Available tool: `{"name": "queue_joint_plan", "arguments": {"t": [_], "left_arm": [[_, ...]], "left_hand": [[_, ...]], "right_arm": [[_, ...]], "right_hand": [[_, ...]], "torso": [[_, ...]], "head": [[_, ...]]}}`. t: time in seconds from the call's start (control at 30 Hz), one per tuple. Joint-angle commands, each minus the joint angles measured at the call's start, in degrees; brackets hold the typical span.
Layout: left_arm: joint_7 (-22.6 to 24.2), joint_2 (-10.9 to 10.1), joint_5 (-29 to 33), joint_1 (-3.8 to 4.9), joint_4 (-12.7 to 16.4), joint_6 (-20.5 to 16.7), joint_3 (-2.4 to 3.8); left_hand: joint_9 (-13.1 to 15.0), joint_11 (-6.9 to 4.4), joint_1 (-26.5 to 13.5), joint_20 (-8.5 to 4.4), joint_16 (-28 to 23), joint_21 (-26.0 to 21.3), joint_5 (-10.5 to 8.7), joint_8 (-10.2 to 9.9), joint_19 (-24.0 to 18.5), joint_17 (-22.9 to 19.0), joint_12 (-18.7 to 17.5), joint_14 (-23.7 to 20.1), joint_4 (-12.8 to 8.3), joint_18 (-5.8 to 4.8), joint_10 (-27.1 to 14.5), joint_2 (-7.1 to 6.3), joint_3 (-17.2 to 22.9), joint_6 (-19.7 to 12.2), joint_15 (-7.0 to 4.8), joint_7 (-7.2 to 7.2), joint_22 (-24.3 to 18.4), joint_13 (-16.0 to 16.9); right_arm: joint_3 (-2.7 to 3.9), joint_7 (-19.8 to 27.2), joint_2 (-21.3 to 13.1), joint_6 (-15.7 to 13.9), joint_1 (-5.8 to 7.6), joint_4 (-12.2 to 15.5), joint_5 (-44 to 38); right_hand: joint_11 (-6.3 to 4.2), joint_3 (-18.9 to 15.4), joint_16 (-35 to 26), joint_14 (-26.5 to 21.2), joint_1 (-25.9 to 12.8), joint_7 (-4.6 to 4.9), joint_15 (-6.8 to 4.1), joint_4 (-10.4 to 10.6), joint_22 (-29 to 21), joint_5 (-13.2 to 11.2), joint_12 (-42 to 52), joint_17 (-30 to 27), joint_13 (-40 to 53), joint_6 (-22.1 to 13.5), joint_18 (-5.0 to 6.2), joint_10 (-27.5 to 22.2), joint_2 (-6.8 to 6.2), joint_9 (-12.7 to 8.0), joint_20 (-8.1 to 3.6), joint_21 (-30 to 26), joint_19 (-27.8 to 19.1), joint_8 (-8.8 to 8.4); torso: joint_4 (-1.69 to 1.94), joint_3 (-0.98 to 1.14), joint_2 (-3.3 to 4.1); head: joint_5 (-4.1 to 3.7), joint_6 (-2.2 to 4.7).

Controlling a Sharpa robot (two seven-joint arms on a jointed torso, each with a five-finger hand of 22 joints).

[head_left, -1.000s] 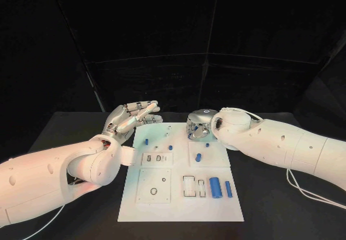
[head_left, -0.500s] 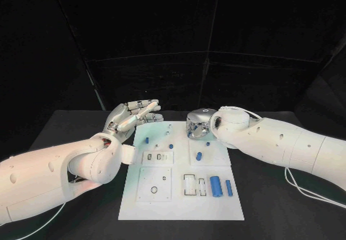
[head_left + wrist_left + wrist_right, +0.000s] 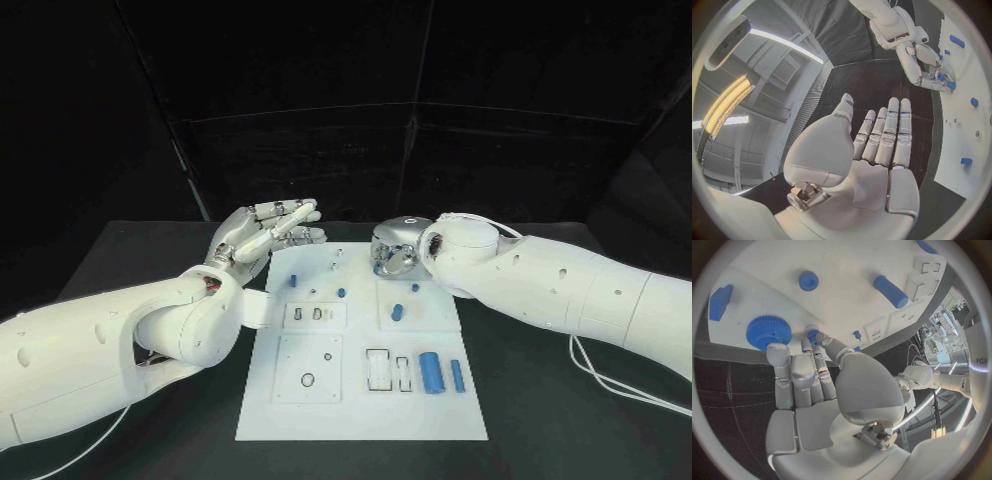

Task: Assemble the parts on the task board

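The white task board (image 3: 361, 415) lies in the middle of the table. My right hand (image 3: 395, 250) hovers low over its far right part. In the right wrist view its thumb and a fingertip (image 3: 808, 344) meet on a small blue peg (image 3: 812, 331), right beside a blue gear (image 3: 768, 331). My left hand (image 3: 268, 232) is raised off the board's far left corner, fingers straight and apart, holding nothing (image 3: 879, 145). A thick blue cylinder (image 3: 430, 373) and a thin blue rod (image 3: 457, 376) lie at the board's near right.
More small blue parts sit on the far half of the board: one (image 3: 293, 281) at the left, one (image 3: 342, 293) in the middle, two (image 3: 397, 314) right of centre. Empty slots and holes (image 3: 310, 381) mark the near left. Black table (image 3: 130, 260) surrounds the board.
My right hand has stayed in place over the far right of the board. The left hand has hardly moved.
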Motion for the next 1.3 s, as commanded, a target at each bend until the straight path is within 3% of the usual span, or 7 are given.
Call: {"name": "queue_joint_plan", "arguments": {"t": [0.03, 0.23, 0.4, 0.5, 0.77, 1.0, 1.3], "left_arm": [[0.0, 0.0, -0.4, 0.14, 0.1, 0.7, 0.04], [0.0, 0.0, -0.4, 0.19, -0.1, 0.8, 0.04], [0.0, 0.2, -0.4, 0.20, -0.4, 0.8, 0.04], [0.0, 0.4, -0.4, 0.20, -0.5, 0.9, 0.04], [0.0, 0.5, -0.4, 0.21, -0.7, 1.0, 0.03], [0.0, 0.5, -0.4, 0.27, -0.5, 1.0, 0.04], [0.0, 0.5, -0.4, 0.51, -0.3, 0.9, 0.04]], "left_hand": [[-0.1, 0.30, 0.4, -0.07, -0.3, 0.2, 0.15, -0.3, 0.2, -0.1, -0.2, -0.2, -0.3, 0.57, 0.0, -0.02, 0.0, -0.7, 0.20, 2.27, 0.0, -0.1], [-0.1, 0.34, 0.3, -0.06, -0.3, 0.2, 0.15, -0.4, 0.2, -0.1, -0.3, -0.2, -0.2, 0.57, 0.0, -0.04, 0.0, -0.9, 0.22, 2.33, 0.0, -0.1], [-0.2, 0.36, 0.2, -0.05, -0.4, 0.2, 0.15, -0.4, 0.2, -0.1, -0.3, -0.2, -0.2, 0.56, 0.0, -0.06, -0.1, -0.9, 0.24, 2.36, 0.0, -0.1], [-0.2, 0.36, 0.2, -0.05, -0.4, 0.2, 0.15, -0.4, 0.2, -0.1, -0.3, -0.2, -0.2, 0.56, 0.0, -0.06, -0.1, -0.9, 0.24, 2.36, 0.0, -0.1], [-0.2, 0.36, 0.2, -0.05, -0.4, 0.2, 0.15, -0.4, 0.2, -0.1, -0.3, -0.2, -0.2, 0.56, 0.0, -0.06, -0.1, -0.9, 0.24, 2.36, 0.0, -0.1], [-0.1, 0.38, 0.2, -0.04, -0.4, 0.2, 0.15, -0.4, 0.2, -0.1, -0.4, -0.2, -0.3, 0.56, 0.0, -0.06, -0.1, -0.8, 0.25, 2.38, -0.1, -0.1], [-0.1, 0.38, 0.2, -0.04, -0.4, 0.2, 0.15, -0.4, 0.2, -0.1, -0.4, -0.2, -0.3, 0.56, 0.0, -0.06, -0.1, -0.8, 0.25, 2.38, -0.1, -0.1]], "right_arm": [[0.05, -0.5, -0.3, -7.0, 0.12, 1.0, -0.5], [0.07, -0.9, 0.2, -11.7, 0.12, 1.2, -0.4], [0.09, -0.6, 1.7, -13.4, 0.13, -0.3, -0.1], [0.09, -0.2, 3.2, -14.3, 0.13, -2.1, 0.2], [0.10, 0.5, 7.0, -13.8, 0.13, -5.8, 0.9], [0.11, 0.6, 9.2, -12.7, 0.13, -7.9, 1.0], [0.11, 0.8, 11.1, -11.7, 0.13, -10.2, 1.1]], "right_hand": [[-0.03, 0.6, 0.5, 0.8, 0.5, 0.15, -0.05, 0.0, 1.2, -0.2, 0.3, 0.5, 0.1, 0.5, -0.58, 0.5, 0.02, 0.1, 0.04, 0.8, 0.7, 0.22], [0.01, 1.0, 0.8, 0.8, 0.3, 0.23, -0.03, 0.1, 2.0, -0.3, 0.3, 0.8, 0.1, 0.5, -0.70, 0.5, -0.20, 0.1, 0.05, 1.3, 1.0, 0.18], [0.06, 1.3, 0.9, 0.8, 0.2, 0.30, 0.00, 0.2, 2.1, -0.4, 0.2, 0.8, 0.1, 0.4, -0.72, 0.5, -0.39, 0.0, 0.07, 1.5, 1.0, 0.13], [0.07, 1.3, 0.9, 0.8, 0.1, 0.30, 0.01, 0.3, 2.1, -0.5, 0.2, 0.8, 0.1, 0.4, -0.72, 0.5, -0.40, 0.0, 0.07, 1.5, 1.0, 0.12], [0.18, 1.7, 1.3, 0.8, -0.3, 0.40, 0.11, 0.6, 2.4, -0.7, 0.1, 1.0, 0.1, 0.2, -0.76, 0.2, -0.79, 0.0, 0.16, 1.9, 1.0, -0.07], [0.19, 1.8, 1.3, 0.8, -0.3, 0.40, 0.13, 0.7, 2.5, -0.8, 0.0, 1.1, 0.1, 0.2, -0.77, 0.2, -0.85, 0.0, 0.18, 1.9, 1.0, -0.08], [0.20, 1.9, 1.4, 0.8, -0.4, 0.42, 0.15, 0.7, 2.6, -0.9, 0.0, 1.2, 0.1, 0.2, -0.78, 0.2, -0.92, 0.0, 0.21, 2.0, 1.0, -0.11]], "torso": [[-0.01, -0.06, -0.02], [0.11, -0.05, 0.10], [0.26, -0.03, 0.25], [0.08, -0.02, 0.19], [0.11, -0.03, 0.38], [0.10, 0.00, 0.62], [0.16, 0.00, 0.79]], "head": [[0.08, 0.18], [0.09, 0.49], [0.28, 0.58], [0.58, 0.45], [0.80, 0.72], [1.17, 0.68], [1.05, 0.44]]}}
